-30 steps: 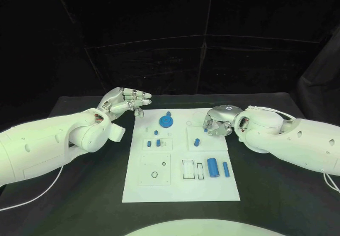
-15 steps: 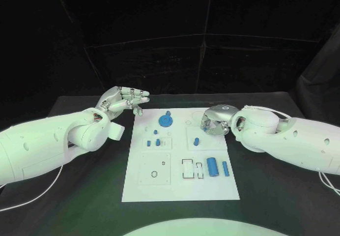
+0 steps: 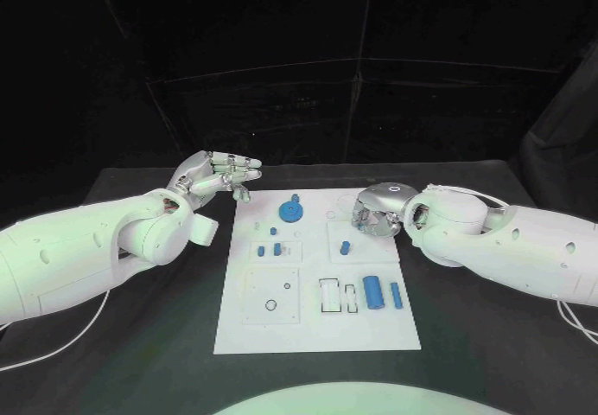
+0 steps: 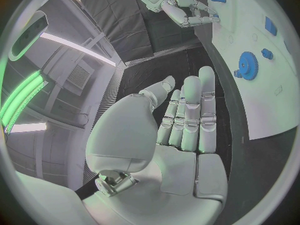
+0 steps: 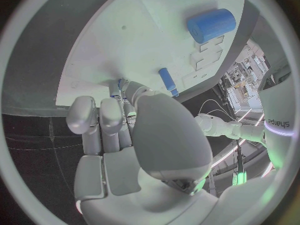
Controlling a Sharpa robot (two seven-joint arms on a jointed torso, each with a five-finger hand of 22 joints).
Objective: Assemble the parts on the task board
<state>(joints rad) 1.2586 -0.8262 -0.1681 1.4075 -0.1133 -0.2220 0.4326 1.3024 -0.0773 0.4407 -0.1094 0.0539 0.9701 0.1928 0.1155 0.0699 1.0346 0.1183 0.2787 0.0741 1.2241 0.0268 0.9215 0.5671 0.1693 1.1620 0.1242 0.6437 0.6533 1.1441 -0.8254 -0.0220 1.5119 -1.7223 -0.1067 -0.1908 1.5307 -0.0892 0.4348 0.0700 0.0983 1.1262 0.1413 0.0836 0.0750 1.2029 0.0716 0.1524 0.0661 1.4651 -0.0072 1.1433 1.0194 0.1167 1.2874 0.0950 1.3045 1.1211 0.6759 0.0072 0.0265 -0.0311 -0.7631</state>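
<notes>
**Right robot hand bent over the board's far right edge, left robot hand raised off to the side**

The task board (image 3: pixel 318 337) is seen lying flat in the middle of the black bench (image 3: pixel 149 363), with small blue parts spread over it. A blue gear (image 3: pixel 292 211) is found near the far end, a short peg (image 3: pixel 344 248) stands in the square recess on the right, and a thick blue cylinder (image 3: pixel 372 286) with a thinner blue rod (image 3: pixel 397 295) beside it lies nearer the robot on the right half. Two small blue pieces (image 3: pixel 270 251) are set in the left middle section.

The right robot hand (image 3: pixel 378 213) is held over the far right edge of the board, its fingers curled downward to the board surface. In the right wrist view a small blue part (image 5: pixel 119 85) is glimpsed at the fingertips (image 5: pixel 125 92), against the white plate; whether it is truly pinched or merely touched cannot be told. The peg lies just beside this hand, toward the robot, and the cylinder and rod are well apart from it.

The left robot hand (image 3: pixel 222 176) is held above the bench just off the board's far left corner, with nothing in it; its fingers are lightly curled in the head view and seen stretched side by side in the left wrist view (image 4: pixel 187 120). The gear lies near it, but apart.
</notes>
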